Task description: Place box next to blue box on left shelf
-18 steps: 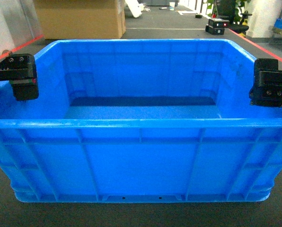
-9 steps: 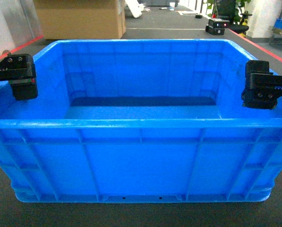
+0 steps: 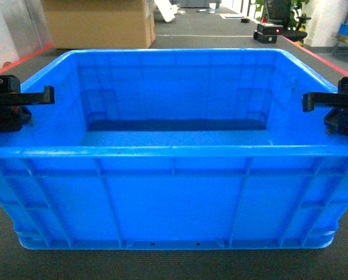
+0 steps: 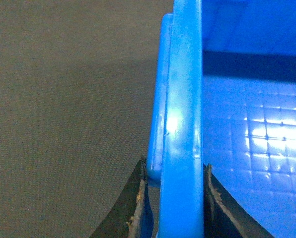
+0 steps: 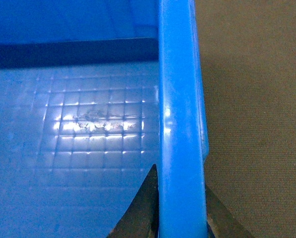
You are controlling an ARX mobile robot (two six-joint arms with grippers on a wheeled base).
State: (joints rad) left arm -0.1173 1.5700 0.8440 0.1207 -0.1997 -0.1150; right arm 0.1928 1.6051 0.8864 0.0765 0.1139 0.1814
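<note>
The box (image 3: 174, 192), a large bright-blue open-top crate with a ribbed front wall, stands on dark carpet and fills the head view. My left gripper (image 3: 48, 94) is shut across its left rim (image 4: 180, 124), one finger outside and one inside. On the opposite side my right gripper (image 3: 307, 102) clamps the right rim (image 5: 180, 99), with both fingers (image 5: 148, 198) pressed against it. The crate is empty inside. The other blue box and the left shelf are out of view.
A big cardboard carton (image 3: 98, 23) stands behind the crate at the back left. Black devices (image 3: 266, 32) and a chair sit at the back right. Red lines (image 3: 323, 57) mark the floor on both sides. Carpet (image 4: 63, 99) surrounds the crate.
Both grippers have shifted outward and lower on the side rims, and their fingers now point inward over the rim. The crate has not moved.
</note>
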